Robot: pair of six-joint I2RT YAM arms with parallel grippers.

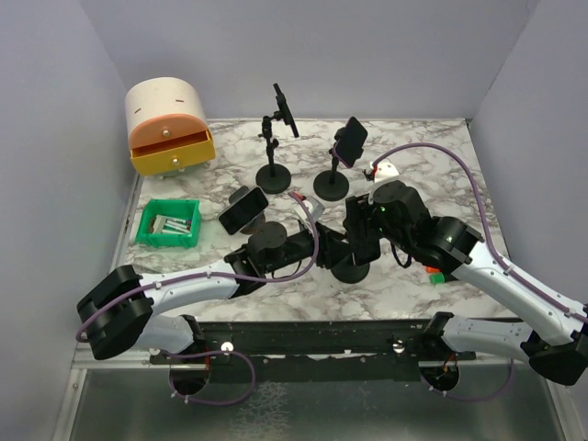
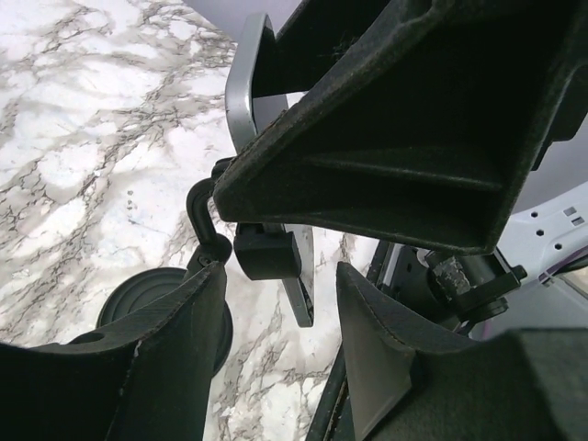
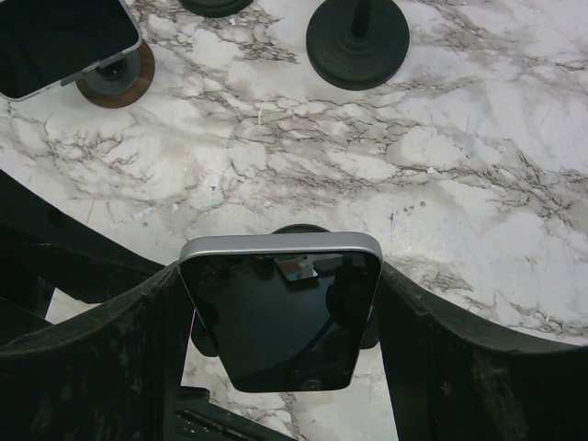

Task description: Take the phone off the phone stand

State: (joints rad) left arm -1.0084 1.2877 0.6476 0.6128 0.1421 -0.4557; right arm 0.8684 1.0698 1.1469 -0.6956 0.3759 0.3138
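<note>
At the top view's centre, your phone stand is hidden above its base. Upper left in the right wrist view, another phone is cut by the edge.

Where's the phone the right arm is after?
In the right wrist view it's low centre, the phone between the fingers of the right pincer; from above, near mid-table where both arms meet.
</note>
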